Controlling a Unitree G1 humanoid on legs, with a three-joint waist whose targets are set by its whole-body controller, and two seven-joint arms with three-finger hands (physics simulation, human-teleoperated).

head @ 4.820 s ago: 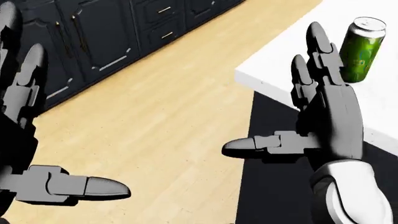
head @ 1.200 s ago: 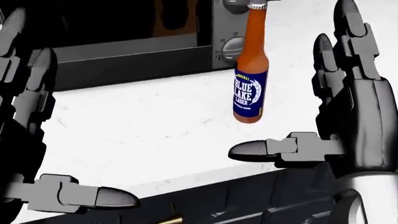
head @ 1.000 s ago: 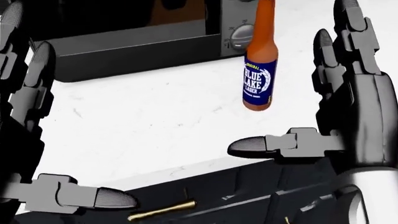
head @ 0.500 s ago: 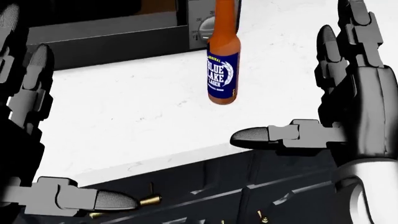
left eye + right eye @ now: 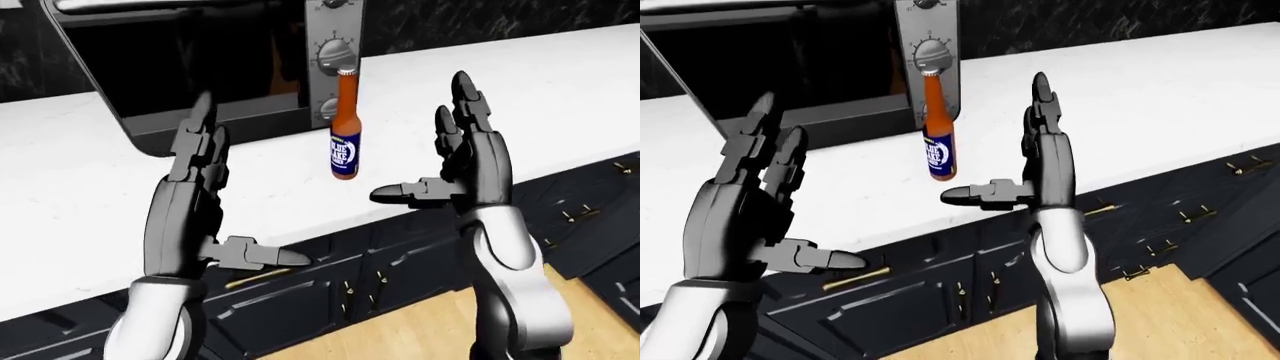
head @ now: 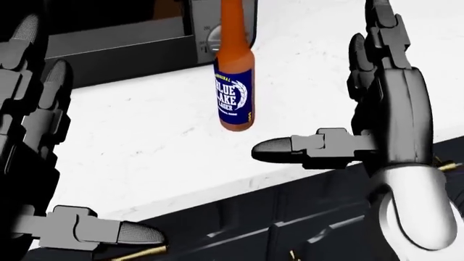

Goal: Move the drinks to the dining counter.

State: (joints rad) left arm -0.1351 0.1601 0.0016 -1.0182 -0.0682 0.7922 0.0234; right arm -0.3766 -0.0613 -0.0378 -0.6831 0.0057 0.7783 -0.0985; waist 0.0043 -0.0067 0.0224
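Nearest the camera, at the bottom of the left-eye view: light wood floor (image 5: 420, 330) and a run of dark navy base cabinets (image 5: 400, 262) with brass handles (image 5: 258, 277), set under the counter edge.

Left hand (image 5: 190, 202): raised over the counter edge at the left of the left-eye view, palm turned inward, fingers straight and spread, thumb pointing toward the right. It holds nothing and touches nothing.

Right hand (image 5: 462, 171): raised at the right of centre, fingers upright and apart, thumb pointing left toward the bottle. Empty; it stands near the bottle, with clear counter showing between thumb tip and glass.

White counter (image 5: 560, 105): marbled white top, running across the whole width of both eye views.

Bottle (image 5: 346, 131): amber-orange glass with a capped neck and a blue label reading "BLUE LAKE LAGER". It stands upright on the white counter, between the two hands in the head view and nearer the right one, just beside the lower right corner of the oven.

Toaster oven (image 5: 200, 60): dark body on the counter above the bottle in all views, with a grey control panel (image 5: 333, 60) carrying round knobs.

Farthest: black marbled wall (image 5: 500, 19) along the top of the eye views.
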